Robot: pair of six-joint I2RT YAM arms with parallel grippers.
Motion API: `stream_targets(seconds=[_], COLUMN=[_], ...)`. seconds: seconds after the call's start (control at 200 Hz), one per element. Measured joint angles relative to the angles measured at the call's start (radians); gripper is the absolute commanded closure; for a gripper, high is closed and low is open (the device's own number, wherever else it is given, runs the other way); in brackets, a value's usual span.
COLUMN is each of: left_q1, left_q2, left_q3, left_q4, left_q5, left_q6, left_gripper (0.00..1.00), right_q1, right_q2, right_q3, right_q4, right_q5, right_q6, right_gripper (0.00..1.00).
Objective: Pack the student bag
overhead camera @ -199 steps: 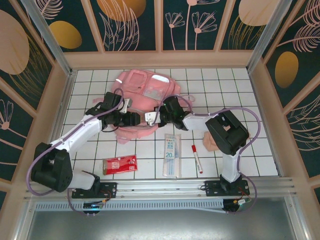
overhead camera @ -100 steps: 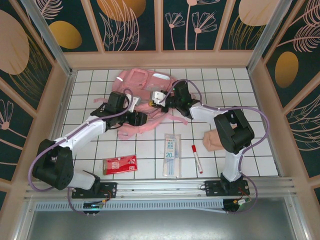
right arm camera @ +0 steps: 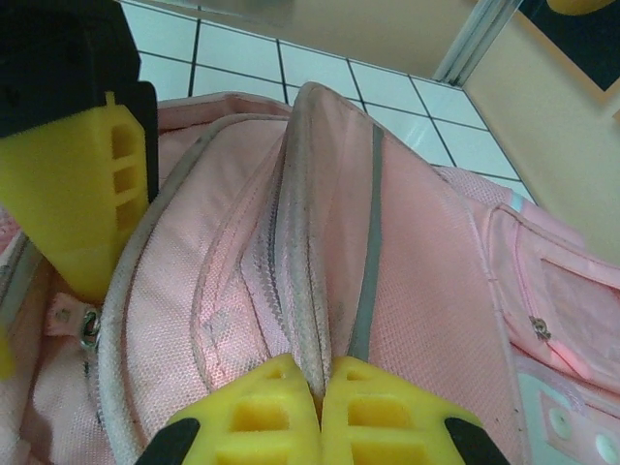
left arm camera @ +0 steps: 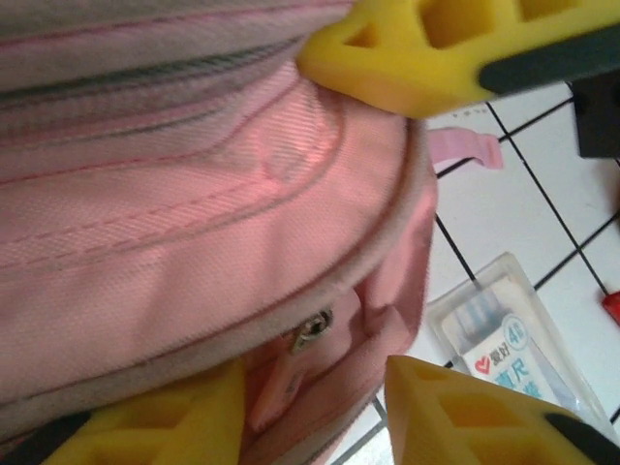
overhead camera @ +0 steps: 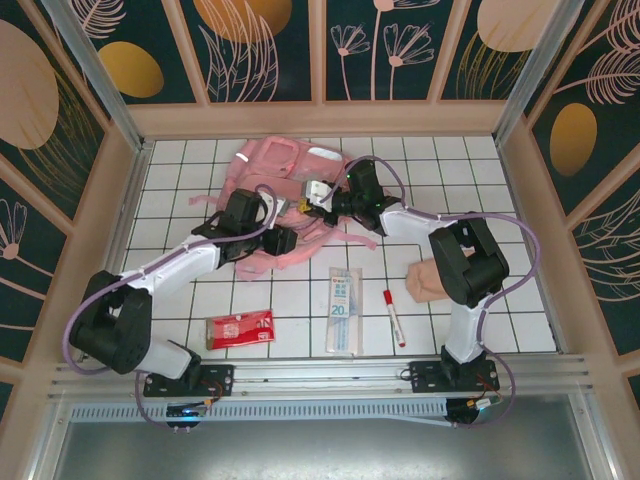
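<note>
Seen from above, the large, soft pink fabric student bag (overhead camera: 275,165) lies crumpled on the white tiled table (overhead camera: 180,170), toward the back and left of centre, with both arms reaching into it. The left gripper (overhead camera: 290,238) is at the bag's near edge and the right gripper (overhead camera: 305,207) sits on top of the bag just behind it. On the tiles nearer the arm bases lie a flat red packet (overhead camera: 240,328), a clear plastic sleeve holding a ruler (overhead camera: 343,308), a red-capped white marker (overhead camera: 394,317) and a small beige-pink pouch (overhead camera: 425,280), all apart from the bag. From the left wrist, the left gripper (left arm camera: 315,373) has its yellow fingers (left arm camera: 465,417) part-way apart, astride a piped seam of the student bag (left arm camera: 194,213) beside a metal zip pull (left arm camera: 312,331). It is not possible to tell whether they pinch the fabric. The clear sleeve (left arm camera: 513,339) lies on the tiles beyond the bag. From the right wrist, the right gripper (right arm camera: 320,387) is clamped, finger against finger, on a raised fold of the student bag (right arm camera: 417,291). A grey strip (right arm camera: 368,242) runs along that ridge, and one of the left gripper's yellow fingers (right arm camera: 73,203) stands at the bag's left side.
</note>
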Motion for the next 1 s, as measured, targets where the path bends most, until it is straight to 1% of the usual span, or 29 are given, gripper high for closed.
stream_targets(seconds=[0.04,0.1,0.17,0.26,0.355,0.515,0.626,0.776,0.811,0.841,0.876,0.911,0.941,0.986,1.001], left_q1=[0.001,0.001,0.004,0.004,0.002,0.02,0.055,0.085,0.087,0.087,0.089,0.089,0.089,0.089,0.089], left_q2=[0.014,0.032,0.044,0.045,0.038,-0.034,-0.073,-0.077,-0.076,-0.073,-0.069,-0.064,-0.062,-0.061,-0.061], left_q3=[0.005,0.006,0.007,0.007,0.006,-0.017,-0.032,-0.035,-0.035,-0.035,-0.035,-0.035,-0.035,-0.036,-0.037], left_q4=[0.006,0.016,0.027,0.032,0.031,0.029,0.021,0.013,0.013,0.013,0.012,0.013,0.013,0.016,0.02], left_q5=[-0.003,-0.003,0.003,0.022,0.028,0.044,0.024,-0.006,0.001,0.01,0.028,0.051,0.068,0.092,0.1], left_q6=[0.002,-0.002,0.008,0.029,0.047,0.091,0.119,0.177,0.192,0.201,0.205,0.206,0.203,0.194,0.192], left_gripper=[0.75,0.89,1.0,1.0,1.0,1.0,1.0,1.0,1.0,1.0,1.0,1.0,1.0,1.0,1.0], right_q1=[-0.002,-0.006,-0.01,-0.011,-0.013,-0.044,-0.077,-0.106,-0.107,-0.106,-0.106,-0.107,-0.109,-0.111,-0.112], right_q2=[0.0,0.0,-0.002,-0.008,-0.024,-0.059,-0.093,-0.124,-0.126,-0.128,-0.131,-0.138,-0.147,-0.167,-0.173], right_q3=[0.0,0.0,0.0,0.001,0.011,0.024,0.017,-0.005,-0.011,-0.018,-0.03,-0.049,-0.068,-0.102,-0.111], right_q4=[-0.003,-0.01,-0.019,-0.052,-0.13,-0.254,-0.303,-0.325,-0.325,-0.323,-0.316,-0.298,-0.281,-0.245,-0.233], right_q5=[0.0,0.001,0.001,0.006,0.018,0.022,0.022,0.021,0.021,0.021,0.021,0.019,0.016,0.008,0.002], right_q6=[0.0,-0.002,-0.006,-0.04,-0.118,-0.238,-0.286,-0.31,-0.309,-0.299,-0.286,-0.267,-0.252,-0.212,-0.201], right_gripper=[1.0,1.0,1.0,1.0,1.0,1.0,1.0,1.0,0.93,0.84,0.69,0.57,0.52,0.5,0.48])
